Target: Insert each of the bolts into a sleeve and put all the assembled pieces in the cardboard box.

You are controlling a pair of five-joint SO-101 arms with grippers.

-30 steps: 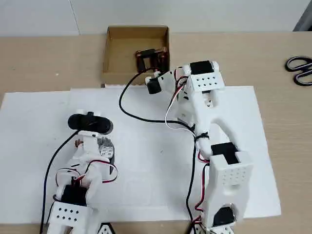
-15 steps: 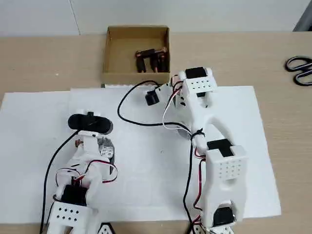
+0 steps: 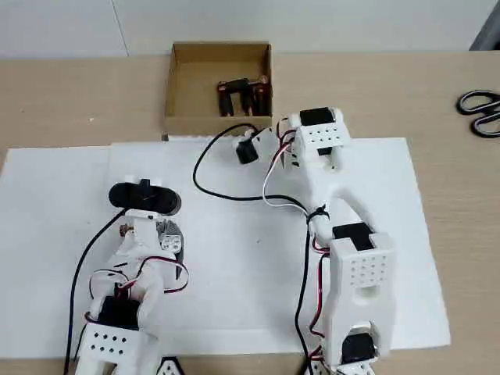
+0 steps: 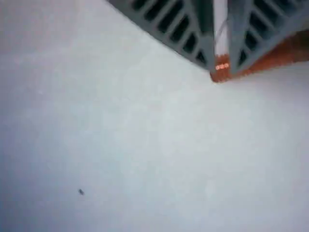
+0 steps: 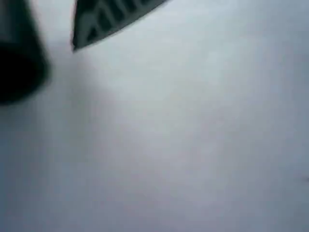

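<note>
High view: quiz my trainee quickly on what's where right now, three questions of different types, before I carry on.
1. True or false: the cardboard box is empty.
2. The scissors lie: A) in the box, B) on the white paper, C) on the bare table, near its edge.
3. Toward which side of the box do the assembled pieces lie?
Key: 1 false, it holds the assembled pieces; 2 C; 3 the side nearer the scissors.
</note>
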